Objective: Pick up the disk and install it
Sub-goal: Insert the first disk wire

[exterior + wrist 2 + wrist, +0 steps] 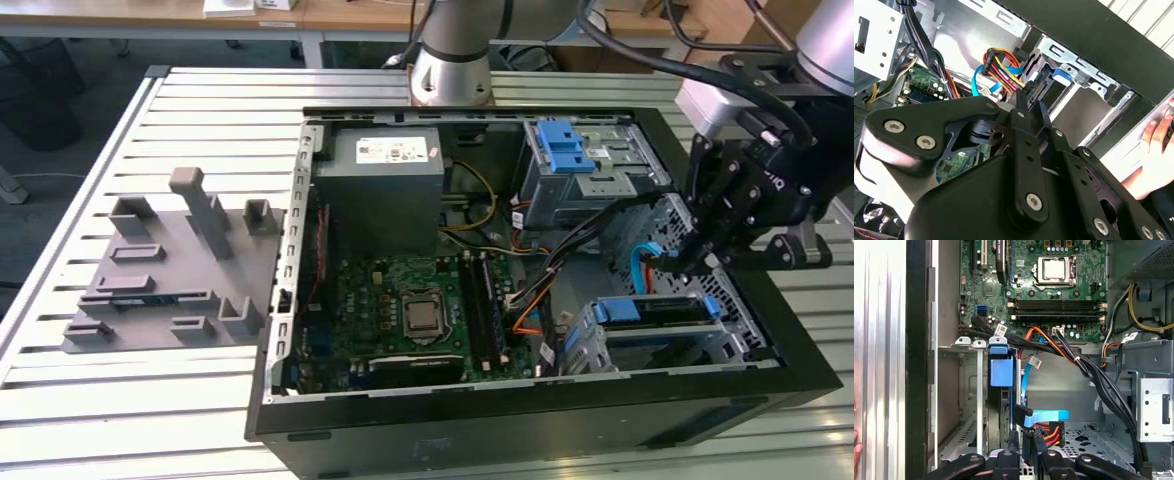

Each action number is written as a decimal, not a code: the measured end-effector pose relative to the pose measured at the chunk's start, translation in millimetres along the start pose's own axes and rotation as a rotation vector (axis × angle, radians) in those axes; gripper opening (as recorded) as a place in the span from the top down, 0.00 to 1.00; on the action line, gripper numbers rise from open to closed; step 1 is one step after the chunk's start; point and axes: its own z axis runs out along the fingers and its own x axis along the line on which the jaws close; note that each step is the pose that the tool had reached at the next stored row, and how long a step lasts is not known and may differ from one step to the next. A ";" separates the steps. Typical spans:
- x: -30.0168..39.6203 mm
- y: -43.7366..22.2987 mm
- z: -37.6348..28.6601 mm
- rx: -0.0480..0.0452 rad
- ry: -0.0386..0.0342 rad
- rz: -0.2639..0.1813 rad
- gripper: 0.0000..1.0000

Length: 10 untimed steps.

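The disk (649,312), in its blue carrier, sits in the lower metal drive cage of the open computer case, at the front of the exterior view's right. In the first wrist view the disk (1005,415) stands edge-on in the cage under its blue tab. My gripper (681,262) hangs just above and behind that cage. Its fingers (1023,106) are close together, with nothing visibly held. The gripper (1033,450) tips sit beside the coloured power cable plug (1053,432) and the blue data cable (1046,416) at the disk's rear end.
The case also holds a grey power supply (387,165), a green motherboard (414,310), an upper cage with blue carriers (574,150) and thick black cable bundles (1094,375). A grey fixture plate (174,270) lies on the slatted table. A person's hand (1154,145) rests by the case edge.
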 end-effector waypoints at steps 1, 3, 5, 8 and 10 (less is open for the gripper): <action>0.0 0.0 0.2 0.0000 -0.0001 0.000 0.75; -0.6 0.0 0.5 0.0000 -0.0007 0.000 0.75; -2.0 0.0 0.5 0.0000 -0.0004 0.000 0.75; -5.5 0.1 0.1 0.0002 0.0014 0.000 0.75; -8.0 0.2 -0.1 0.0003 0.0039 0.000 0.75</action>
